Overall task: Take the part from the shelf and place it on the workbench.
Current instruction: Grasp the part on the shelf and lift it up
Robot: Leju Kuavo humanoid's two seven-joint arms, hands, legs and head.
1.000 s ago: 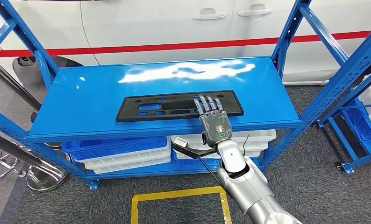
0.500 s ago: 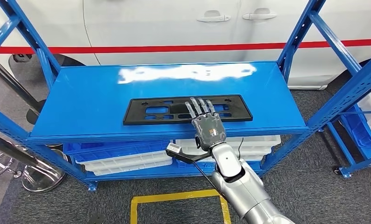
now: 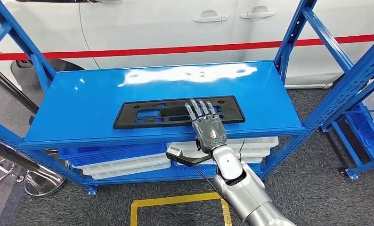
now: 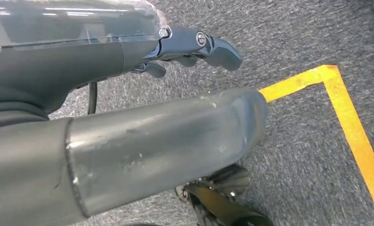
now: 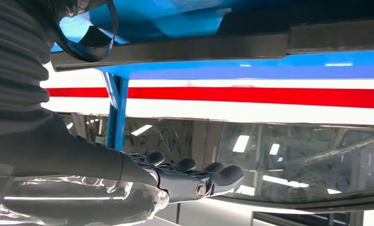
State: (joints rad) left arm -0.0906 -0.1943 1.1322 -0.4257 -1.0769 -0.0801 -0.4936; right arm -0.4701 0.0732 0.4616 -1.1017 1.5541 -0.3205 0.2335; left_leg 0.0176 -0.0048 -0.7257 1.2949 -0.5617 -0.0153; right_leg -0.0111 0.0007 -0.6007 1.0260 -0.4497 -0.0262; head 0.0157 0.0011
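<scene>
A flat black plastic part [image 3: 147, 114] with several cut-outs lies lengthwise on the blue shelf board [image 3: 81, 99], near its front edge. My right hand [image 3: 206, 126] reaches over the part's right half, palm down, fingers [image 3: 199, 108] stretched and apart, holding nothing. From the right wrist, the fingers [image 5: 194, 176] are seen apart from the part's dark edge [image 5: 270, 42], with a gap between them. My left hand [image 4: 194, 47] hangs beside my body over grey carpet, its fingers loosely bent and holding nothing.
The blue rack's uprights [image 3: 296, 33] frame the shelf on both sides. White and blue bins [image 3: 124, 157] sit on the lower level. A white car with a red stripe [image 3: 175, 23] stands behind. Another blue rack [image 3: 364, 70] is at the right. Yellow floor tape [image 3: 175, 200] lies below.
The whole view swayed right, then back, as the camera moved. My right hand stays stretched over the part and sits slightly further left along it than before.
</scene>
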